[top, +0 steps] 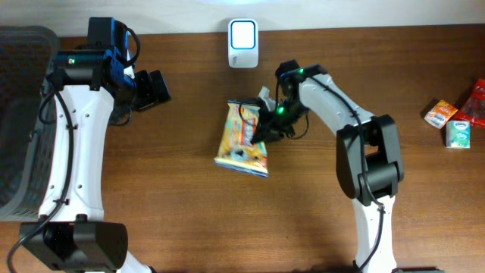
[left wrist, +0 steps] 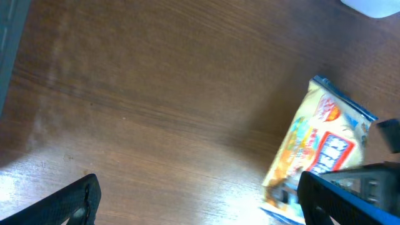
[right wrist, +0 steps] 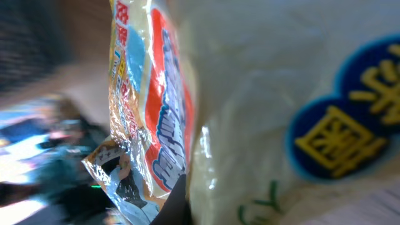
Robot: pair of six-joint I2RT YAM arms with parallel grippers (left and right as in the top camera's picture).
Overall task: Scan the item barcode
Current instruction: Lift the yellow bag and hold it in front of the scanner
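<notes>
A dark wooden table (top: 189, 220) is seen from above, with two white robot arms reaching in from the near edge. A yellow and blue snack bag (top: 241, 140) is found near the middle of the table, its printed face turned upward. Its long axis is laid roughly front to back, with the far end tipped slightly toward the right arm. The right gripper (top: 267, 125) is placed at the bag's right edge, toward the far end, and its fingers are pressed together on the wrapper. In the right wrist view the frame is filled by crinkled packaging, so the grip is judged to be on the bag itself. The bag is lifted at its gripped edge, not resting flat. No barcode can be made out on the side shown. A small white scanner (top: 243, 34) is set at the far edge of the table, almost in line with the bag's long axis and just beyond its far end. The bag would therefore need to be carried away from the robot, and probably turned, for its code to be presented. The left gripper (top: 154, 87) is held well apart to the left, its fingers (left wrist: 75, 200) spread wide and empty, so the right arm is the nearer by far.
</notes>
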